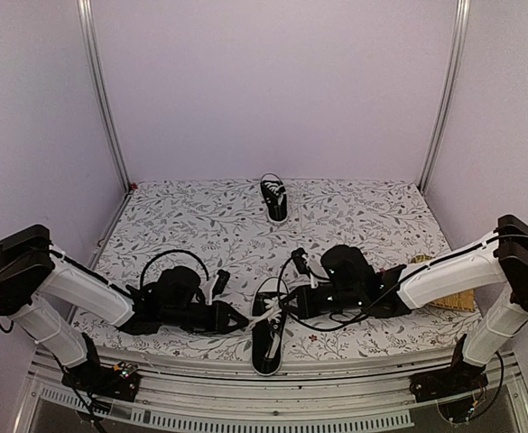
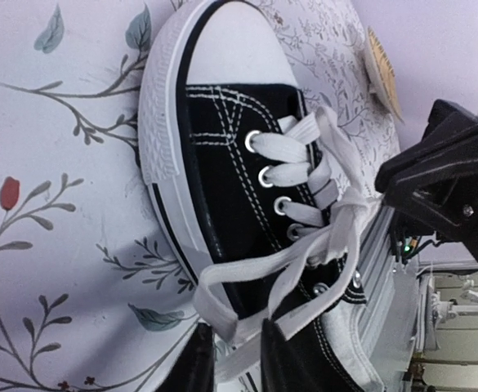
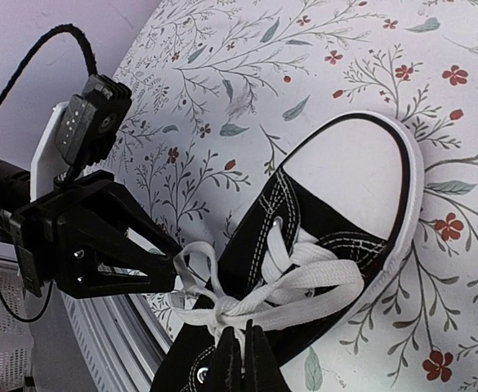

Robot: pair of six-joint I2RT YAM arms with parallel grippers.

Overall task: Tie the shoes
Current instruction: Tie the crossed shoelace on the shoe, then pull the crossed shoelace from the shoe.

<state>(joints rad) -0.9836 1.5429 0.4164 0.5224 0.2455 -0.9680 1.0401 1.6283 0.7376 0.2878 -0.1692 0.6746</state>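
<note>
Lilac walls enclose a counter (image 1: 381,216) covered in a floral cloth. The far sneaker (image 1: 273,200) stands alone at the middle of the back edge, well apart from both arms. The near sneaker (image 1: 267,347) lies at the front edge, between the two arms, with its white laces (image 2: 304,175) loose and crossed over the tongue. The left jaws stand slightly apart at the shoe's side, and a loop of lace runs between their fingers (image 2: 196,363). The right jaws are closed, their fingertips (image 3: 253,351) pressed together right at the crossing of the laces. Whether they pinch a strand I cannot tell.
</note>
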